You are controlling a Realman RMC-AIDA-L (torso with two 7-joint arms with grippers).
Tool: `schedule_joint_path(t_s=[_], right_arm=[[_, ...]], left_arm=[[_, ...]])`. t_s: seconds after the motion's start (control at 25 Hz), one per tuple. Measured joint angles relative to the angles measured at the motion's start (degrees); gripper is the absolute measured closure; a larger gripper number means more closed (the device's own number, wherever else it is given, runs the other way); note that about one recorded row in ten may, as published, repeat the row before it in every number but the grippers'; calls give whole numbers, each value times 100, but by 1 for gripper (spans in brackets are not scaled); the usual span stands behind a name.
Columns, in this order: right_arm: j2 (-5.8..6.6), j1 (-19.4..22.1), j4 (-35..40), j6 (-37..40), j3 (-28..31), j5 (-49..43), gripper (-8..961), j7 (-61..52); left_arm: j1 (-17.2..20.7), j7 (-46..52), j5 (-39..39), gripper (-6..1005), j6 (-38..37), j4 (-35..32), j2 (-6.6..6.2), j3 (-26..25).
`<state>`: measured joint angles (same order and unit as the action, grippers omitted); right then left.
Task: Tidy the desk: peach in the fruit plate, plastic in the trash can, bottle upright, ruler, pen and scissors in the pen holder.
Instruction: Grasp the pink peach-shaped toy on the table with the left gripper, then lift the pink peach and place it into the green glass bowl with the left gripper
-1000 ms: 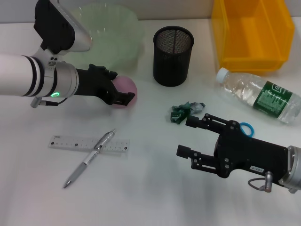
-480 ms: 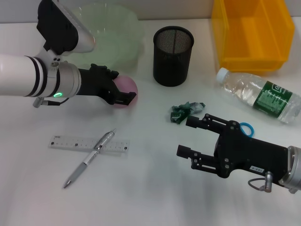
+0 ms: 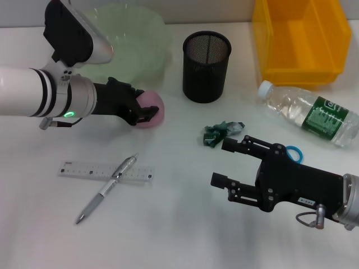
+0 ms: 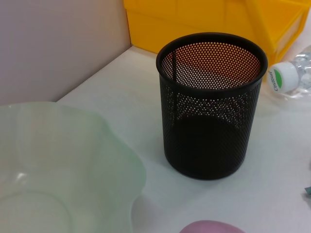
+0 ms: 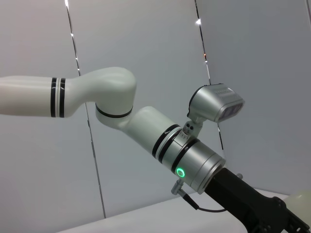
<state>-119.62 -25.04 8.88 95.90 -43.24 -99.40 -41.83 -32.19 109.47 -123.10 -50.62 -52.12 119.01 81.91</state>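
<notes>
Pink round peach (image 3: 152, 107) sits between the left tool's closing fingers, not yet gripped for lifting toward the scalloped pale-green fruit plate (image 3: 147, 39); right tool (image 3: 231, 162) hangs wide.

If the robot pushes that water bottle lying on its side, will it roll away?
Probably, yes. The bottle is round and lies on its side on the flat desk, so a sideways push would likely roll it. It looks clear and mostly empty, so it is probably light and moves easily. The yellow trash can right behind it might stop it.
</notes>
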Motion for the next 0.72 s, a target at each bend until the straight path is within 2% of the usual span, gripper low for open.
schedule_joint_path(t_s=[0.28,0.56,0.72], right_arm=[[0,0,0,16,0,0,218,-1],[0,12,-5,14,0,48,219,-5],[0,15,-7,14,0,53,218,-5]], left_arm=[[53,14,22,627,47,-60,-1,0],[97,-2,210,800,67,-65,-9,0],[109,-3,230,825,62,-75,-9,0]])
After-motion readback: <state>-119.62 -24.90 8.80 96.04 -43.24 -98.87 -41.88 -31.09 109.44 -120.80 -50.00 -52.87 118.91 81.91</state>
